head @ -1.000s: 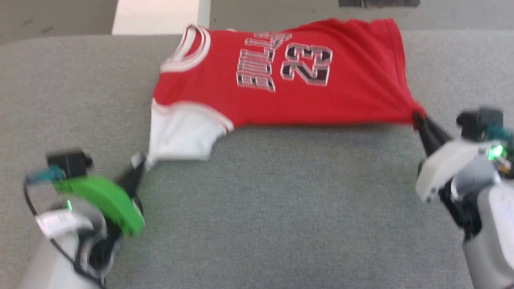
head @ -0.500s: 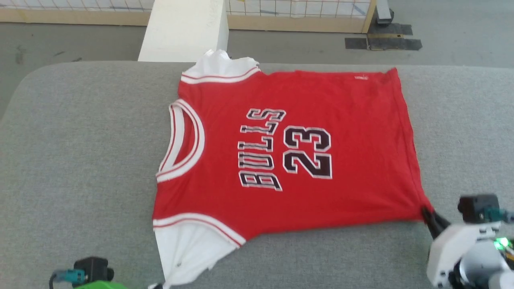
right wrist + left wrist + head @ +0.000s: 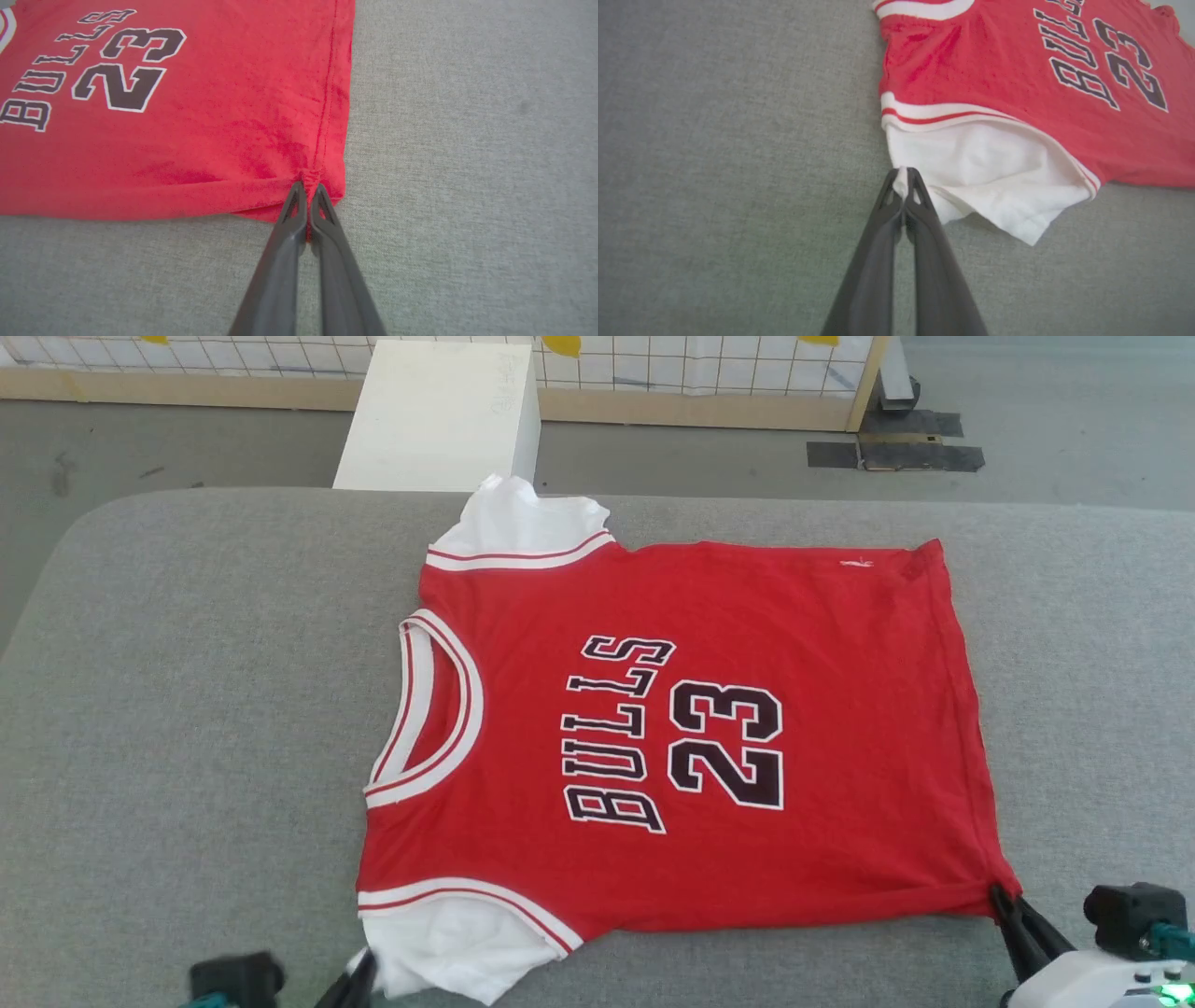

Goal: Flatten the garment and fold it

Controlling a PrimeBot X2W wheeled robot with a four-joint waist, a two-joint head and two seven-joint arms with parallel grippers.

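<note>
Red shirt (image 3: 822,644) lies spread, print up, mid-frame on the grey pad (image 3: 187,709) in my head view, left gripper (image 3: 358,978) at the lower left, right gripper (image 3: 1008,907) at the lower right. My left wrist feed shows its fingers (image 3: 878,261) pinched on the white sleeve (image 3: 985,172) at centre. My right wrist feed shows fingers (image 3: 280,261) clamped on the shirt's hem corner (image 3: 329,184), centre frame.

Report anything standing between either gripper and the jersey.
Nothing visible does. The left gripper pinches the jersey by its near white sleeve, the right gripper by its red hem corner.
</note>
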